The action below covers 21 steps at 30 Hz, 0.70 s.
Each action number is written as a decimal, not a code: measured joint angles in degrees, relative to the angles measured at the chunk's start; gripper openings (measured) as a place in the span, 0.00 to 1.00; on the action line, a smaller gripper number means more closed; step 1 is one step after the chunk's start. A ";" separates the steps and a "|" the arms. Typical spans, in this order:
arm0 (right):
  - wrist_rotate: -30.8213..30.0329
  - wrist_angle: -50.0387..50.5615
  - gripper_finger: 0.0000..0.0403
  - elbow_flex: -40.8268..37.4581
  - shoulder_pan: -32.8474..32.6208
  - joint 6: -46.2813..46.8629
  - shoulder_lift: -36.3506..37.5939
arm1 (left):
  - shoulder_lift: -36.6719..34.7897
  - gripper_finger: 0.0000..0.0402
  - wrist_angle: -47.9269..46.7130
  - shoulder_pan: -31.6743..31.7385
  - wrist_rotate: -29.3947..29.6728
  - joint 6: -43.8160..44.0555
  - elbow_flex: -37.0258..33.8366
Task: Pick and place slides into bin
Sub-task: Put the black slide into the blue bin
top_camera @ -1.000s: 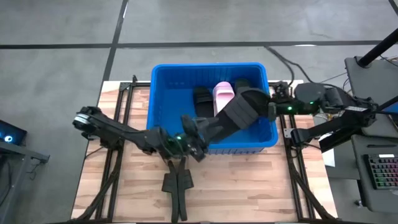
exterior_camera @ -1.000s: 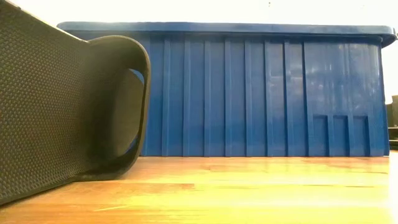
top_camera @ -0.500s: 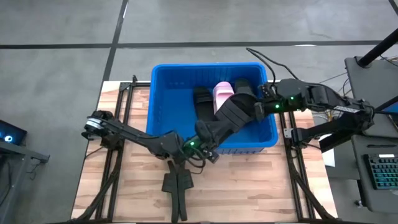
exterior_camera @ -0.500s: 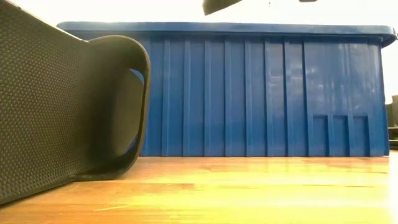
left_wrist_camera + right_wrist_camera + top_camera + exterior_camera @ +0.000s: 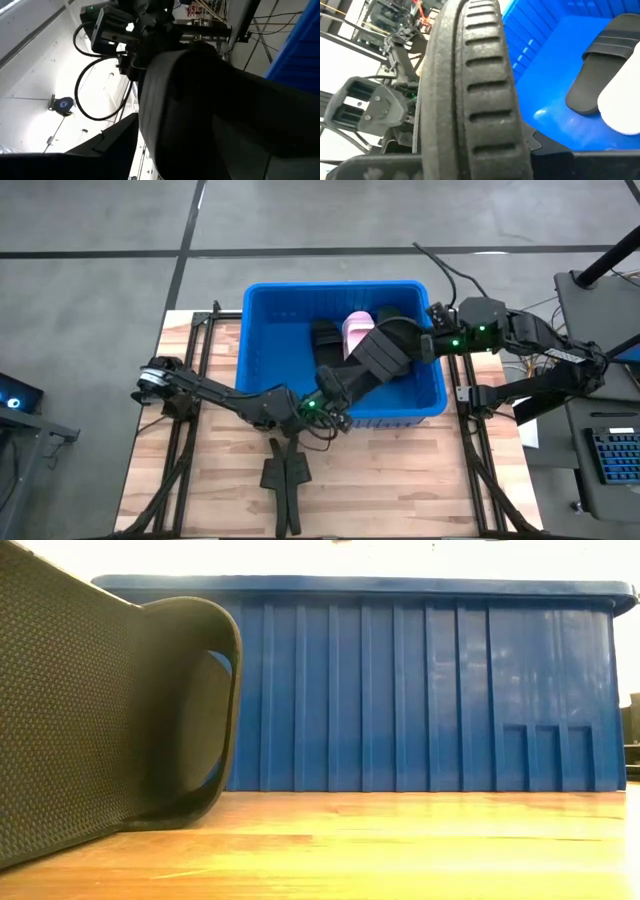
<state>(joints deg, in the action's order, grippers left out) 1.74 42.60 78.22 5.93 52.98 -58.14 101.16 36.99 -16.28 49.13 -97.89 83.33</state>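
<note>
A black slide (image 5: 375,360) hangs slanted over the blue bin (image 5: 262,330), between my two grippers. My left gripper (image 5: 322,402) is part open at its near end, above the bin's near wall. My right gripper (image 5: 432,345) is shut on its far end by the bin's right wall. A pale pink slide (image 5: 358,330) and a black slide (image 5: 325,340) lie on the bin's floor. Two more black slides stand on edge on the table, close to the low camera. My left gripper is part open at the black slide's near end (image 5: 335,385), coming from the table's left and near side. The strap and sole (image 5: 200,110) fill its wrist view and hide the fingertips. That end is clear of the table, above the bin's near wall. My right gripper holds the slide's far end (image 5: 418,342), coming level from the table's right side. The ribbed sole (image 5: 480,90) rises edge-on out of the fingers, which hide the place of contact. The slide is lifted clear of the bin's floor.
A pair of black slides stands on edge on the wooden table (image 5: 400,470) near the front edge. The bin's ribbed near wall (image 5: 420,690) fills the low view. Dark frame rails run along the table's left and right sides.
My left gripper has gone toward the table's right edge and a little toward the bin, reaching, still open, for the slide's near end over the bin's near wall. My right arm went toward the left, then drew back a little. The slide stays slanted between them.
</note>
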 joint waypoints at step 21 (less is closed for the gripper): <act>2.62 1.52 0.12 0.00 -0.39 -3.63 -3.45 | 2.91 0.36 7.07 5.16 -4.86 2.08 0.33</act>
<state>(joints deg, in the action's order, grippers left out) 4.36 44.12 78.22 5.54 49.35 -61.58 104.07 44.06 -11.12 44.28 -95.81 83.66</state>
